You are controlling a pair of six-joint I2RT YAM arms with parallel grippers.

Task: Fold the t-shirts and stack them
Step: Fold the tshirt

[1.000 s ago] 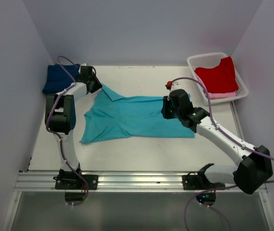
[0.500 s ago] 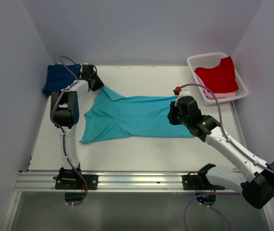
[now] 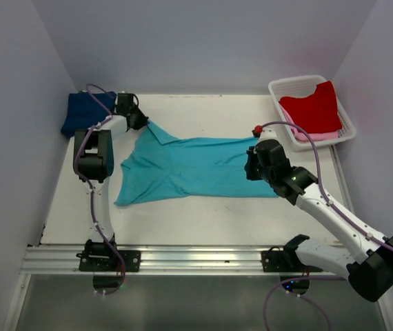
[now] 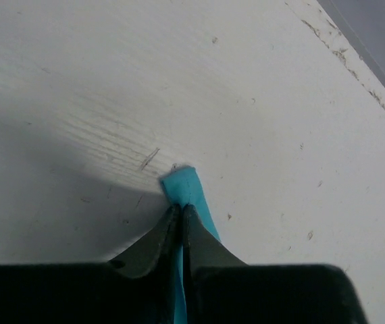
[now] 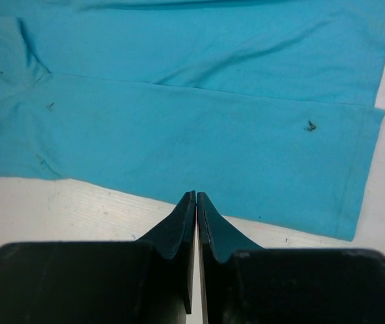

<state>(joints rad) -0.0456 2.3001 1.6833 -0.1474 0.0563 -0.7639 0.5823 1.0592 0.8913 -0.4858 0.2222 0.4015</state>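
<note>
White surface (image 3: 203, 221): left tool (image 4: 181, 208) just pinched the collar end of the teal shirt (image 3: 196, 169), right tool (image 5: 195, 196) slid hemward and closed empty, so fold pending.

1. The turquoise t-shirt (image 3: 196, 169) lies spread flat, a corner pinched in the left gripper (image 4: 181, 209) and its hem end under the right gripper (image 5: 196, 196).
2. The navy t-shirt (image 3: 83, 112) lies folded just beside the left gripper.
3. The red t-shirt (image 3: 311, 107) lies on the pink t-shirt (image 3: 314, 136), beyond the right gripper.
</note>
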